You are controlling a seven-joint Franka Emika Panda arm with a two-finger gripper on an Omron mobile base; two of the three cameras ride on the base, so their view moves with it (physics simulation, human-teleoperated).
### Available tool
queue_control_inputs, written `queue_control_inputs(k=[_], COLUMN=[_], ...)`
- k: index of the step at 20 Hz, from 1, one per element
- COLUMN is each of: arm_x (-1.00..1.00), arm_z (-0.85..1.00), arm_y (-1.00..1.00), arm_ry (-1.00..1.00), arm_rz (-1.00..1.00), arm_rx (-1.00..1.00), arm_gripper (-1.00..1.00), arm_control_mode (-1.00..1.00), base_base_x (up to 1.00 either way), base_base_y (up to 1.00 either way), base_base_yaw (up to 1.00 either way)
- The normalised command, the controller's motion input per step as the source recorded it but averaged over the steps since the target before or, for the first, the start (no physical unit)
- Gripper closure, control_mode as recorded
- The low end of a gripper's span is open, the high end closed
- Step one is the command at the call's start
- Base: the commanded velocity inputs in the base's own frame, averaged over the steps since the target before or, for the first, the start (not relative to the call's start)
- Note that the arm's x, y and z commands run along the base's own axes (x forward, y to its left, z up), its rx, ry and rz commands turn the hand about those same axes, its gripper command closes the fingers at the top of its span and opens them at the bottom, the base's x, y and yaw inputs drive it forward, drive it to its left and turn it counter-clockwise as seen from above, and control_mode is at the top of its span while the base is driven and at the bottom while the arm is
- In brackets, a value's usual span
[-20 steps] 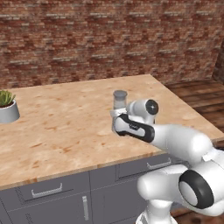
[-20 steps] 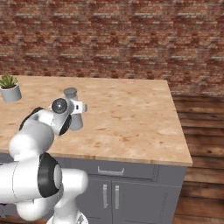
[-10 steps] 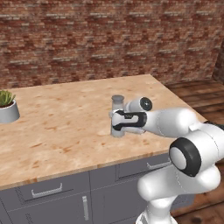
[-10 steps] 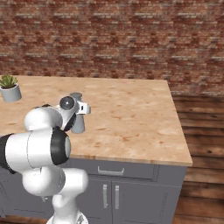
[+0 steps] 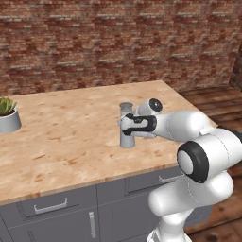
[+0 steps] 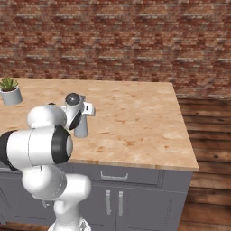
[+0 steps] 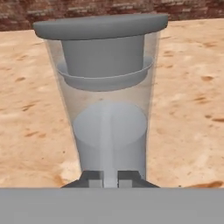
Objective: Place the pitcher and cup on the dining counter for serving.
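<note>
Upright, the pitcher (image 5: 126, 128) stands mid-counter, well off edges, clamped by the tool (image 5: 124, 125).

Counted one grey pitcher (image 5: 126, 134) with one darker cap (image 7: 101, 25), one potted plant (image 5: 8, 115), one wood-grain counter (image 5: 71, 142), one brick wall (image 5: 94, 42) and at least five drawer or door handles (image 6: 113, 177) across the cabinet fronts.

Pitcher (image 5: 126, 126) upright on dining counter (image 5: 71, 137)
</note>
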Motion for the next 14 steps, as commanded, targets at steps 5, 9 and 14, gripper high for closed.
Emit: queue_control_inputs(k=[5,9,14], arm_x=[-0.02,-0.42,-0.73], arm_z=[-0.01,0.08,0.34], arm_y=[0.02,0.00,0.00], arm_ry=[0.02,0.00,0.00], arm_rz=[0.00,0.00,0.00], arm_rx=[0.00,0.00,0.00], arm_gripper=[-1.00,-1.00,-1.00], arm_control_mode=[-1.00,-1.00,-1.00], base_base_x=[0.00,0.00,0.00], base_base_y=[0.00,0.00,0.00], base_base_yaw=[0.00,0.00,0.00])
